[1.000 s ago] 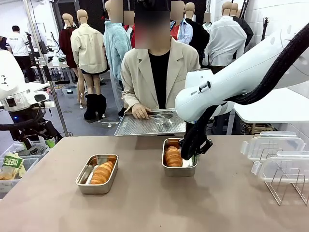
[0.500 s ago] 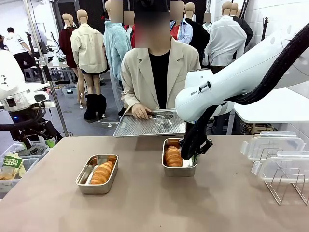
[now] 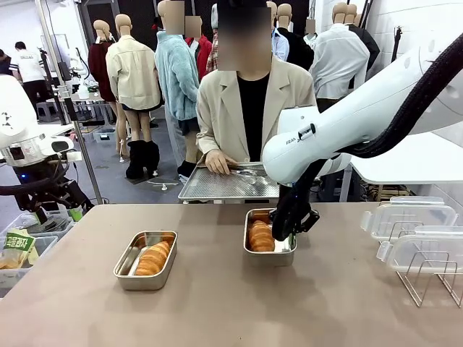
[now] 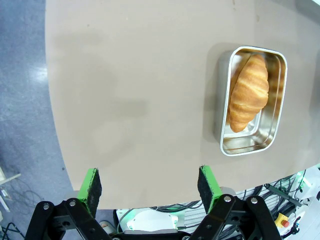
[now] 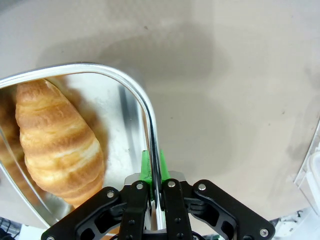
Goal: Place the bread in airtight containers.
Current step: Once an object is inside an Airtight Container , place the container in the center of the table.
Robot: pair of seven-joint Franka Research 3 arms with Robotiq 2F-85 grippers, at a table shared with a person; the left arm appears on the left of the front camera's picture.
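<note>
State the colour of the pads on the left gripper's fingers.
Green. The pads of the left gripper show best in the left wrist view.

Left box (image 3: 141, 282) and right box (image 3: 269, 257) flank bare tabletop (image 3: 210, 253); rack (image 3: 427, 275) crowds right.

The flat grey-brown table top (image 3: 217, 311) carries two shallow rectangular stainless-steel boxes with rounded corners, well apart. The left steel box (image 3: 145, 260) is toward the robot's left, and the right steel box (image 3: 269, 242) is near the middle. At the robot's right lie two clear plastic lids (image 3: 409, 217), with a thin wire rack (image 3: 416, 282) just before them.
</note>
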